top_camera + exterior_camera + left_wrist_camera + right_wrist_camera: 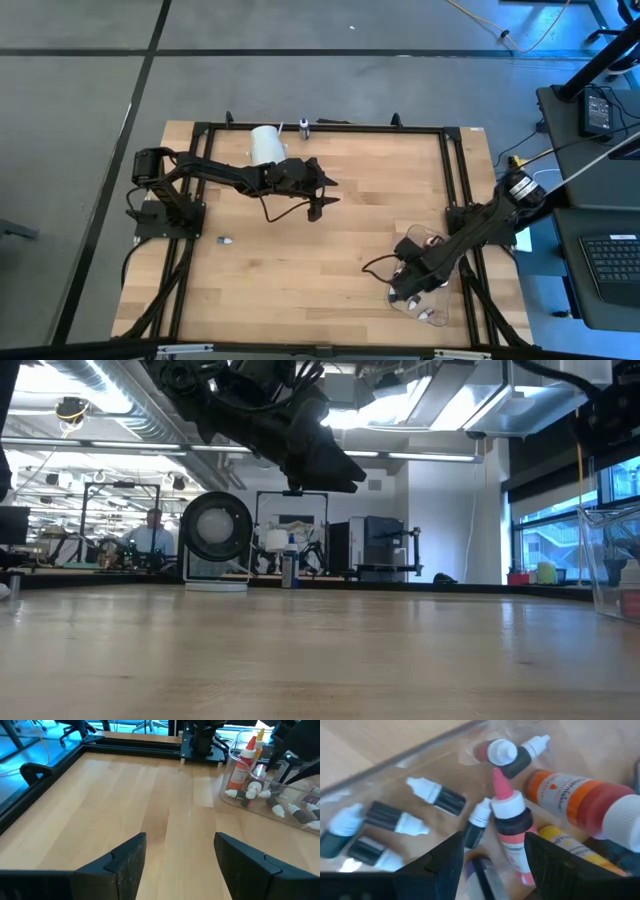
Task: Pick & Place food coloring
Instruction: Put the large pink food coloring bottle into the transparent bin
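While over the food coloring – right tool fingers apart, empty; left tool apart.

Most of the food coloring bottles lie in a clear bin near the table's front-right corner; the right gripper hangs over them; a cylinder sits at the back edge.

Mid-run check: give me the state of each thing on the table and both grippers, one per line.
Left gripper: open, empty, raised over mid-table.
Right gripper: open, over the clear bin.
Food coloring bottles: most lying loose in the bin, one outside it on the left of the table.
White cylinder: lying at the far edge.
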`<action>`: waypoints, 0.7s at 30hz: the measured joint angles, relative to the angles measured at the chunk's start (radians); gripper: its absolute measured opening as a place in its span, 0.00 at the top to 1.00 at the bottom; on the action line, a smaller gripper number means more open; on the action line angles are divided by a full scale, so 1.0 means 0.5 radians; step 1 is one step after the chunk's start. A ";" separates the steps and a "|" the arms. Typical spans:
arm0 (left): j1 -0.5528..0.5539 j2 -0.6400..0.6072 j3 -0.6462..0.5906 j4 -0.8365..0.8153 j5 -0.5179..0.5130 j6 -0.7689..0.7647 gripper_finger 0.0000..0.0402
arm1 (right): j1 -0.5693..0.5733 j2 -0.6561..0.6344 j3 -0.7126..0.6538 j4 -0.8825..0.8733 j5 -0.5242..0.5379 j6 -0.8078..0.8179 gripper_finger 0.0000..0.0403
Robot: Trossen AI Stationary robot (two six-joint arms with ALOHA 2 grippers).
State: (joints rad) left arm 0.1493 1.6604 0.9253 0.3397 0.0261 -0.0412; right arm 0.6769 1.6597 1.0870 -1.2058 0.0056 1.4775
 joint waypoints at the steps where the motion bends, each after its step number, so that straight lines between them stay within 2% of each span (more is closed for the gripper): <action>1: 0.000 0.000 0.000 0.001 0.000 0.000 0.43 | 0.000 0.016 0.000 -0.017 -0.005 -0.019 0.48; 12: -0.010 0.000 0.000 0.001 0.000 -0.001 0.43 | 0.000 0.134 -0.009 -0.088 -0.016 -0.074 0.48; 21: -0.010 0.000 0.000 0.000 0.001 0.001 0.43 | 0.001 0.136 -0.175 0.037 -0.108 -0.142 0.48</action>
State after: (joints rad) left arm 0.1444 1.6604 0.9253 0.3397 0.0265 -0.0406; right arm 0.6773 1.7279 0.9997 -1.1872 -0.0486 1.4064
